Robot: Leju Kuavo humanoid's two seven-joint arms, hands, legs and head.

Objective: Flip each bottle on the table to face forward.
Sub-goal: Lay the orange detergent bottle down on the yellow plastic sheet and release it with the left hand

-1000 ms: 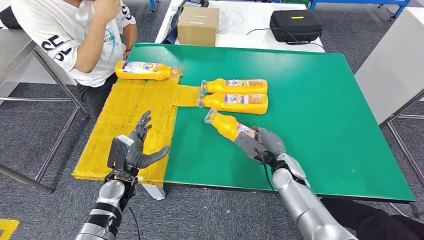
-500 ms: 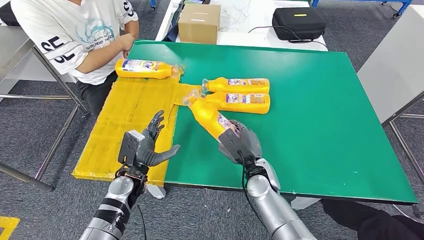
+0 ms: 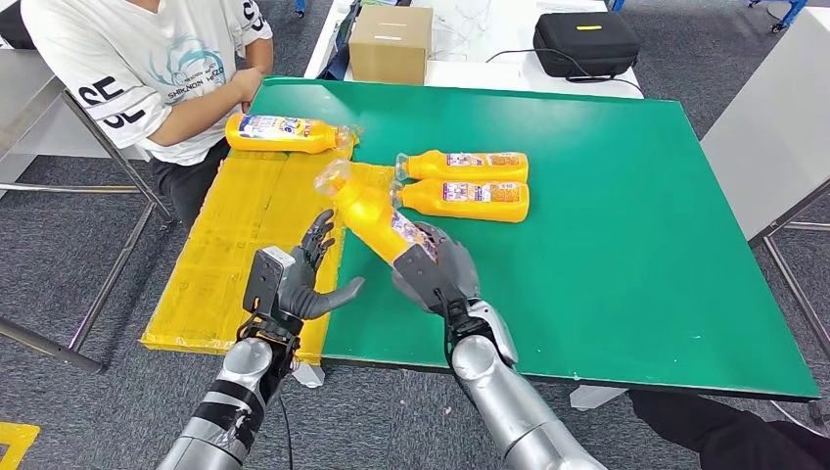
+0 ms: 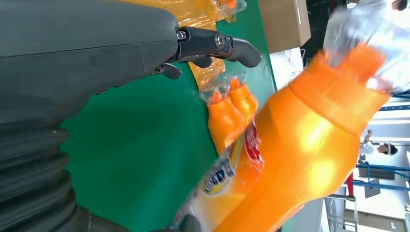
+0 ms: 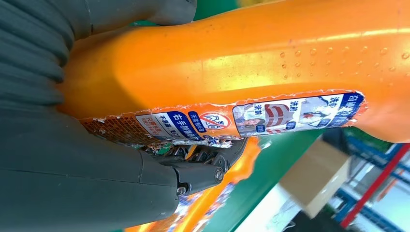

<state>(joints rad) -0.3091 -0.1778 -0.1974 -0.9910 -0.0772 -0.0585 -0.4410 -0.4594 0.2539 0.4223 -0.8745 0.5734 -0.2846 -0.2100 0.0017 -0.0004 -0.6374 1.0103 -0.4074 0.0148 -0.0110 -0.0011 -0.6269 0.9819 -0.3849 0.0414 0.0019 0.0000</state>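
Now lifted clear of the green bench (image 3: 626, 245): the held bottle (image 3: 377, 217), gripped round its base end by the right hand (image 3: 431, 274), fingers wrapped tight about the body. Long axis tilted up and away toward the robot's left, plastic-wrapped cap end highest, pointing over the yellow sheet (image 3: 245, 245). Left hand (image 3: 299, 284) spread wide and holding nothing, just beside the bottle's middle, palm turned toward it; likely nearest for a handover or regrip. Two more bottles (image 3: 460, 183) lying side by side beyond, a fourth bottle (image 3: 284, 134) farther left.

glossy orange plastic bottle (image 3: 377, 217) w/ torn paper label, matt green table (image 3: 626, 196), cardboard box (image 3: 390, 45)
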